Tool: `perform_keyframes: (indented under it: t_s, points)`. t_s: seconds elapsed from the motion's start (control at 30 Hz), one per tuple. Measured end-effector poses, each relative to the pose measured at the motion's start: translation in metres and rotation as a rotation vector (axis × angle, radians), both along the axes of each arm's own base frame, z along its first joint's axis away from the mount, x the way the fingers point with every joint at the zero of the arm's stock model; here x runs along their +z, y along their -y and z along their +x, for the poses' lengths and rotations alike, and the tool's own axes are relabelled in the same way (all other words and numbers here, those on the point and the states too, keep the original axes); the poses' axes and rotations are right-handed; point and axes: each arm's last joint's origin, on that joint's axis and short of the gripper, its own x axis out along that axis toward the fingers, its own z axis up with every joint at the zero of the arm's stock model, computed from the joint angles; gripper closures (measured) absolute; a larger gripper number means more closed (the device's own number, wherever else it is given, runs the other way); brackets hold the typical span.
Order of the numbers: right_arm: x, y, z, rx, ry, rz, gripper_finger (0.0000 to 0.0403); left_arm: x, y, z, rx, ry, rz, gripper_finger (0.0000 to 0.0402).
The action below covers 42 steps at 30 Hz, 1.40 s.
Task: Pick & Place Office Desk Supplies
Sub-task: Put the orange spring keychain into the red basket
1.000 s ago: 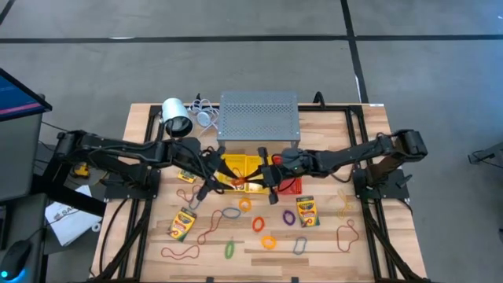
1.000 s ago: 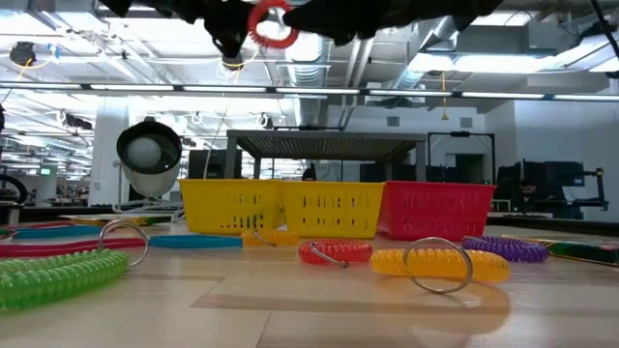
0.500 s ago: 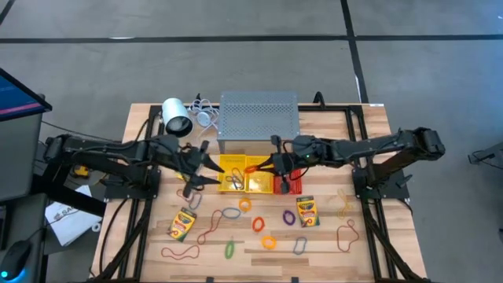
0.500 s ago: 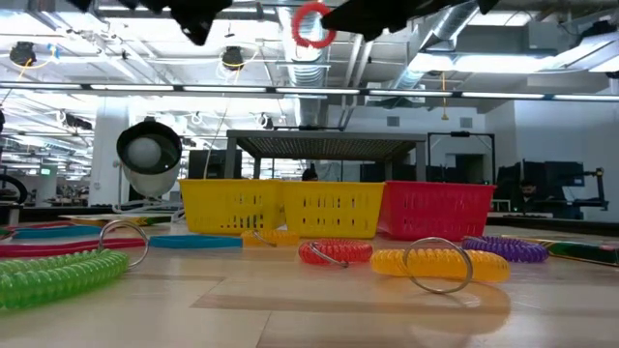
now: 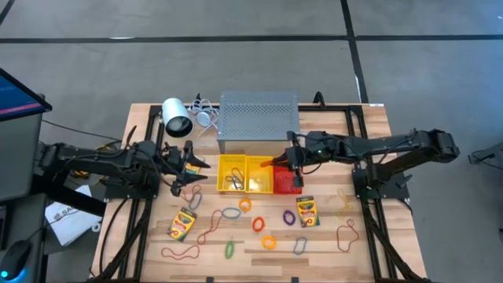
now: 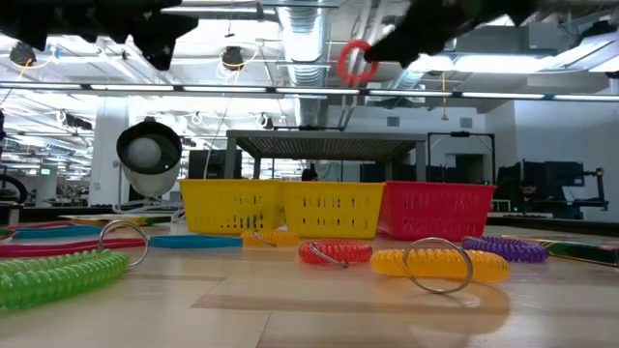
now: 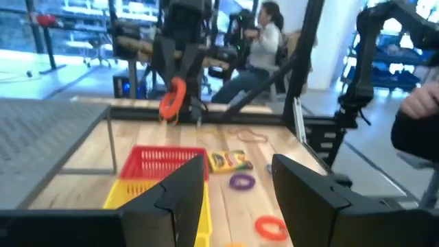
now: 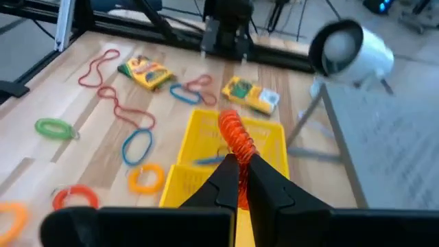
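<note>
Two end effectors | right end effector (image 5: pixel 292 161) clamped on orange coil ring (image 6: pixel 354 62) above middle yellow basket | left end effector (image 5: pixel 191 163) fingers apart, empty

Two dark jointed arms; left hand (image 7: pixel 236 189) with blunt matte-black fingers

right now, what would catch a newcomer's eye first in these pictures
Most striking is the orange coil ring dangling in the air from the shut right gripper, above the right-hand yellow basket at the table's middle. Next come the two yellow baskets, the red one beside them and the colourful rings and crayon boxes scattered over the wooden table in front. The left gripper hangs open, left of the baskets.
</note>
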Motion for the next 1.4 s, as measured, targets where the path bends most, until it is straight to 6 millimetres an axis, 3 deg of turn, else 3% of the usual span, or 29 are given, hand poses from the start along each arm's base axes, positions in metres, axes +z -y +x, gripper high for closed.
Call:
perform_keyframes:
  t_s: [0.27, 0.5, 0.8, 1.23, 1.4]
  points:
    - [-0.022, -0.001, -0.027, -0.132, -0.118, 0.049, 0.0394, -0.01, 0.0, 0.002, 0.0, -0.01, -0.022, 0.0234]
    - [-0.046, -0.008, -0.035, -0.189, -0.228, 0.077, 0.0394, -0.013, 0.0, 0.006, 0.011, -0.036, -0.022, 0.0234]
    - [-0.06, -0.017, -0.032, -0.233, -0.31, 0.084, 0.0393, -0.02, 0.0, 0.015, 0.02, -0.076, -0.025, 0.0234]
    - [-0.101, -0.029, -0.015, -0.241, -0.473, 0.091, 0.0393, -0.026, 0.0, 0.024, 0.022, -0.101, -0.045, 0.0234]
    - [-0.105, -0.03, -0.013, -0.245, -0.483, 0.1, 0.0393, -0.026, 0.0, 0.025, 0.022, -0.098, -0.045, 0.0234]
